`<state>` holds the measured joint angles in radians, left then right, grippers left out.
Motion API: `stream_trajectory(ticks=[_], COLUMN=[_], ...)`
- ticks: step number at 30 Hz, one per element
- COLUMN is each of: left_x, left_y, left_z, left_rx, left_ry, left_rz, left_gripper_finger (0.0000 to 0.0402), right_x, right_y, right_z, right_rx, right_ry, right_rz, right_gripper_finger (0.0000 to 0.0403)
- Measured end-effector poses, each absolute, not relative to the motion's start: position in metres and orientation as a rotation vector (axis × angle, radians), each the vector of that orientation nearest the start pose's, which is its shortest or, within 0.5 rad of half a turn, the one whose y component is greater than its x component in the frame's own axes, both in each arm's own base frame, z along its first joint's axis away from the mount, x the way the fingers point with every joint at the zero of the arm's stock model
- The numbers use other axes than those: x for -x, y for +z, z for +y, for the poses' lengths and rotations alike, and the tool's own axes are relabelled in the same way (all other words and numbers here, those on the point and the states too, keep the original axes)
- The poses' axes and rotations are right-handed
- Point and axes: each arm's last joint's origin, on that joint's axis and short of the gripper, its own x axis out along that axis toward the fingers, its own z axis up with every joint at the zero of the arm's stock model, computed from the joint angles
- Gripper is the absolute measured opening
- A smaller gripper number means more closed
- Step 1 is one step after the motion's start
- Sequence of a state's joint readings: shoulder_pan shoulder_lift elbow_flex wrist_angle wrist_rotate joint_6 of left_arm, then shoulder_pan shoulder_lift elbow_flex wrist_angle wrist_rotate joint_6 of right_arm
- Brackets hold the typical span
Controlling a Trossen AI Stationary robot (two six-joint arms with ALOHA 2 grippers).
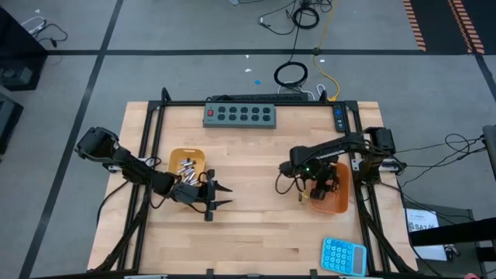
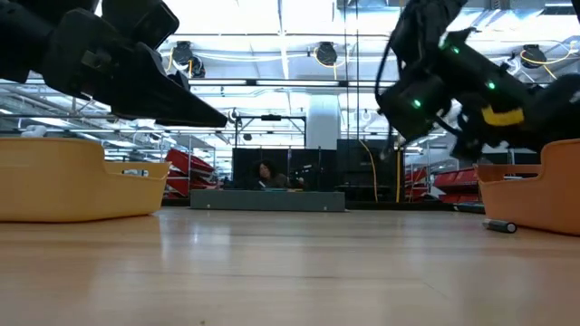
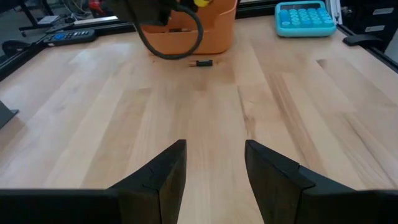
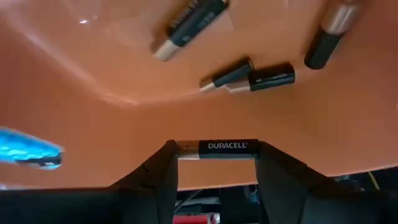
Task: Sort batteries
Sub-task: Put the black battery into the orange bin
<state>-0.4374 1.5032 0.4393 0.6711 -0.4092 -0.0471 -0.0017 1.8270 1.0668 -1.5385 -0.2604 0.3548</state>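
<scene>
Two orange trays sit on the wooden table. The left tray (image 1: 188, 163) holds shiny silver batteries (image 1: 186, 167). The right tray (image 1: 335, 203) holds several dark batteries (image 4: 267, 79). My right gripper (image 4: 217, 149) hovers over the right tray, shut on one dark battery. My left gripper (image 3: 214, 158) is open and holds nothing. It stays low over the table just right of the left tray, pointing toward the right tray (image 3: 193, 34). One loose dark battery (image 3: 200, 63) lies on the table beside the right tray's left wall. My right gripper pinches a dark battery marked DURACELL (image 4: 227, 147) between its two fingertips. The battery lies crosswise in the gap, with one end against each finger. The fingers come from above, pointing down into the tray. The battery is level and lifted clear of the tray floor.
A grey power strip (image 1: 240, 115) lies along the far edge. A blue calculator (image 1: 343, 256) sits at the near right corner. A dark frame rail runs along each side of the table. Bare wood spreads between the two trays. A person (image 2: 267, 172) sits far behind the table.
</scene>
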Motion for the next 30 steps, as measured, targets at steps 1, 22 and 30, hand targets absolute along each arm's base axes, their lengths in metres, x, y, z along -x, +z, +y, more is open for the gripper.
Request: stream_trajectory(ticks=[1, 22, 30], left_x=[-0.241, -0.241, -0.241], left_y=[0.146, 0.145, 0.145], left_z=[-0.1, -0.098, -0.098], left_rx=[-0.115, -0.12, -0.12], left_ry=[-0.016, -0.003, -0.003], left_rz=[0.357, 0.364, 0.364], left_gripper_finger=[0.0173, 0.0173, 0.0173], right_x=[-0.24, -0.255, -0.303], right_y=[0.159, 0.176, 0.224], right_z=[0.007, 0.006, 0.008], right_rx=[-0.486, -0.5, -0.356], right_ry=[-0.284, -0.357, -0.392], right_rz=[2.303, 2.241, 1.909], right_gripper_finger=[0.0165, 0.0258, 0.0258])
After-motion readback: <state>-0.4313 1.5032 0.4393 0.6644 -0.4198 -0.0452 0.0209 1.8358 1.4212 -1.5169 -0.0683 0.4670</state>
